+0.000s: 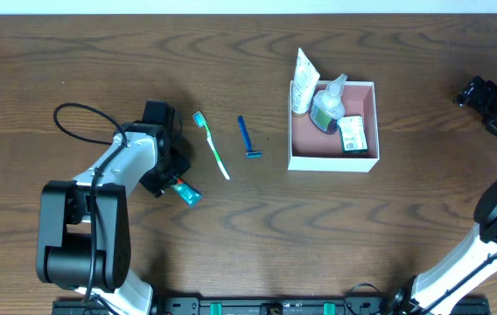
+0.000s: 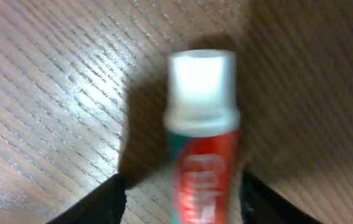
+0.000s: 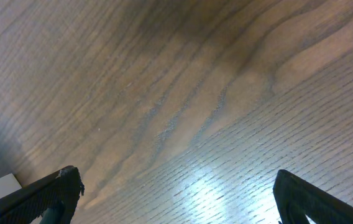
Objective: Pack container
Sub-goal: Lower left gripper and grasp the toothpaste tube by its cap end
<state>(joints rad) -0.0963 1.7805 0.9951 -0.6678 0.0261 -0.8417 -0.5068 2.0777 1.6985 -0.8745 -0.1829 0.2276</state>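
The container (image 1: 332, 163) is a square white-walled box with a pink inside, right of centre. It holds a white tube (image 1: 302, 81), a green bottle (image 1: 327, 107) and a green-and-white soap packet (image 1: 352, 134). My left gripper (image 1: 168, 181) is low over the table at the left, open, its fingers on either side of a small red toothpaste tube (image 2: 204, 180) with a white cap. There is a gap on the left side. The tube's teal end shows in the overhead view (image 1: 189, 195). My right gripper (image 1: 492, 98) is open and empty at the far right.
A green toothbrush (image 1: 212, 145) and a blue razor (image 1: 247, 138) lie on the dark wooden table between the left gripper and the container. The left arm's black cable (image 1: 78, 109) loops at the far left.
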